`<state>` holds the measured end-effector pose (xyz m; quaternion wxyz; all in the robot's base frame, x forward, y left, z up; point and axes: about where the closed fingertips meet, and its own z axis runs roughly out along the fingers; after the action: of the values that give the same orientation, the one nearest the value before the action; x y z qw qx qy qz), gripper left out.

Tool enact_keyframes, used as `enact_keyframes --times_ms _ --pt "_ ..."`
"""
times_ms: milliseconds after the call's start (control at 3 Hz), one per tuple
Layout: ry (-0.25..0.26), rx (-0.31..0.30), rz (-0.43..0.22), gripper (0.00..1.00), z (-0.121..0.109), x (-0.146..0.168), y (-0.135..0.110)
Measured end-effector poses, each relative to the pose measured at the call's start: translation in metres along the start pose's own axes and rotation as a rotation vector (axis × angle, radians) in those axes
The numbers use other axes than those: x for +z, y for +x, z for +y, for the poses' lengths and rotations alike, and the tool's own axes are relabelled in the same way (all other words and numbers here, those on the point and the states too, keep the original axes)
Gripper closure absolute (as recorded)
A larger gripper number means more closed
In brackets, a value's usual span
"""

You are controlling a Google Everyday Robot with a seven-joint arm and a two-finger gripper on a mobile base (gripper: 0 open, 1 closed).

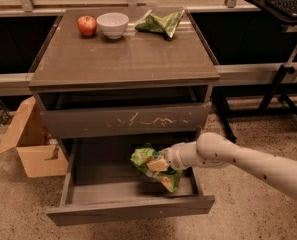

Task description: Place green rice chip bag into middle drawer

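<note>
The job is at the putting-in step. The arm (238, 161) reaches in from the right edge of the frame toward the lower middle, and its hand (166, 161) sits inside the pulled-out drawer (130, 210), over the right half of the tray. The hand is closed on the light green chip bag (146, 159), pinching it near the middle so that it crumples. One end of the bag sticks out to the left and the other droops toward the drawer's front right corner. That lower end is close to the tray floor, but I cannot tell whether it touches.

The bag is already within the drawer's walls, so what seems to be left is the release. The next move calls for lowering a little if the bag is not yet resting on the floor. Then the hand opens and lifts out toward the right, keeping clear of the scratched drawer front (125, 120) just above.

On the counter (123, 59) in the upper part of the frame, an apple (87, 25), a white bowl (112, 24) and a darker green bag (160, 22) play no part in this.
</note>
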<state>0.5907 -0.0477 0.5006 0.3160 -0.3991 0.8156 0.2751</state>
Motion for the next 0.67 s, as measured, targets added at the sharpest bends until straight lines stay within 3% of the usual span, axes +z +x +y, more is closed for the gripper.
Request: enact_keyframes --times_ms 667 --pt "0.005 0.071 -0.015 0.58 -0.034 0.029 0.027"
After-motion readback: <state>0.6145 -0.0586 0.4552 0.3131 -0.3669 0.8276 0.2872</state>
